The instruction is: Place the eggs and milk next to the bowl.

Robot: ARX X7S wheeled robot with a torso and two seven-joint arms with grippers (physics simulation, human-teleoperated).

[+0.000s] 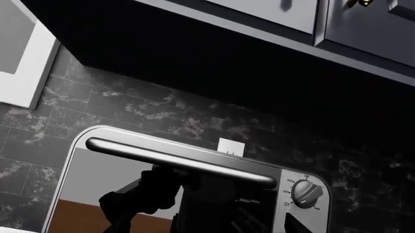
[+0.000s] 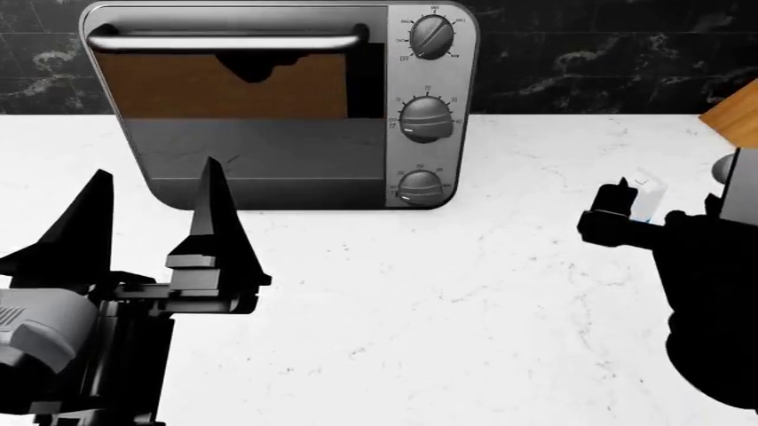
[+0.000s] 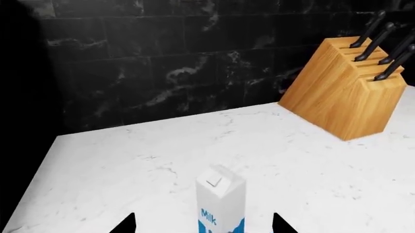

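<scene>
The milk carton [image 3: 220, 199], white with blue "Milk" lettering, stands upright on the white marble counter [image 3: 129, 165]. My right gripper [image 3: 202, 225] is open, with one black fingertip on each side of the carton and a gap on both sides. In the head view the carton [image 2: 648, 197] shows at the right edge, partly hidden by the right gripper [image 2: 630, 215]. My left gripper [image 2: 154, 226] is open and empty, its two pointed fingers held above the counter in front of the toaster oven. The eggs and the bowl are out of view.
A silver toaster oven [image 2: 279, 106] with three knobs stands at the back against the dark tiled wall; the left wrist view shows it close [image 1: 194, 184]. A wooden knife block [image 3: 343, 92] stands at the back right of the milk.
</scene>
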